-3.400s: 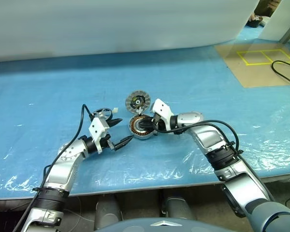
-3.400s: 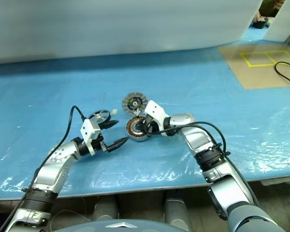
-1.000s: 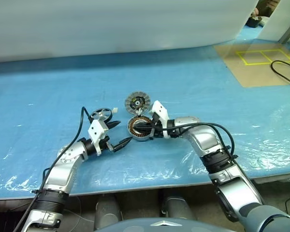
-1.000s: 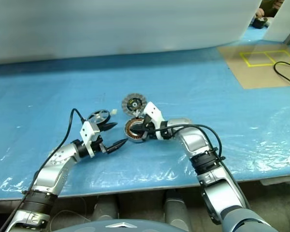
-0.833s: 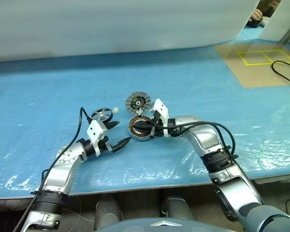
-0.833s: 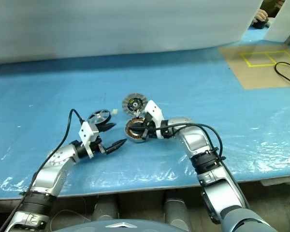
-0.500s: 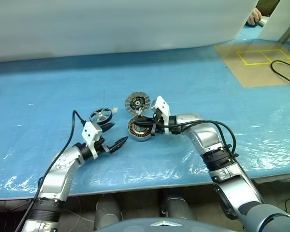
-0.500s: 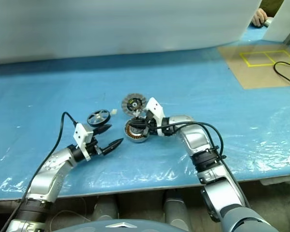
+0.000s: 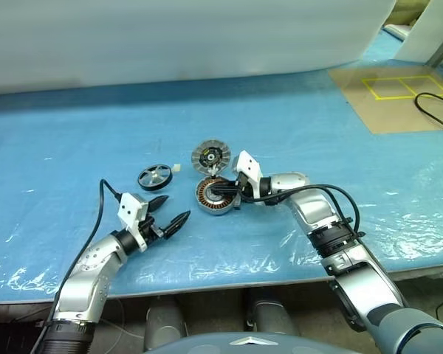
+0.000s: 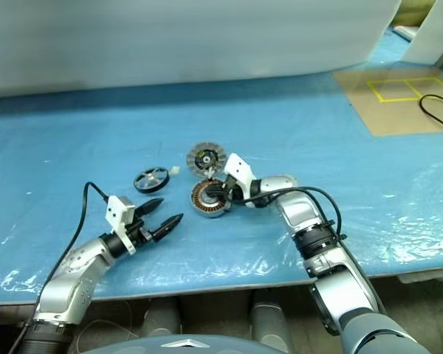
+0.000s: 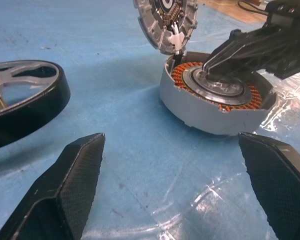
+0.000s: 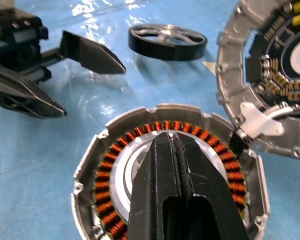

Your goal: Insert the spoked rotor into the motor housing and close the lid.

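The counter [image 9: 74, 133], covered in a crinkled blue plastic sheet, lies bare on every side of the small cluster of parts near its middle, with wide free surface toward the far edge, the left end and the right end; a brown patch marked with yellow tape squares [image 9: 390, 88] sits at the far right corner.

The shallow round silver motor housing with its ring of copper-brown windings [image 9: 213, 196] rests flat on the counter. The round silver-grey lid with a finned rim and dark centre [image 9: 210, 156] lies just beyond it, toward the far edge. The small flat spoked rotor with a dark outer ring and thin silver spokes [image 9: 154, 177] lies apart from both, to the left.

The right gripper [image 12: 174, 150] has its jaws pressed together and reaches over the housing's central hub. The right wrist view shows the lid's rim touching the housing's rim at a small white tab [image 12: 259, 119], a contact the head views leave unclear.

The left gripper [image 9: 167, 211] hovers with jaws spread wide and nothing between them, nearer the front edge than the rotor; the left wrist view shows the rotor [image 11: 20, 107] beyond one finger and the housing [image 11: 215, 95] ahead, near the other.
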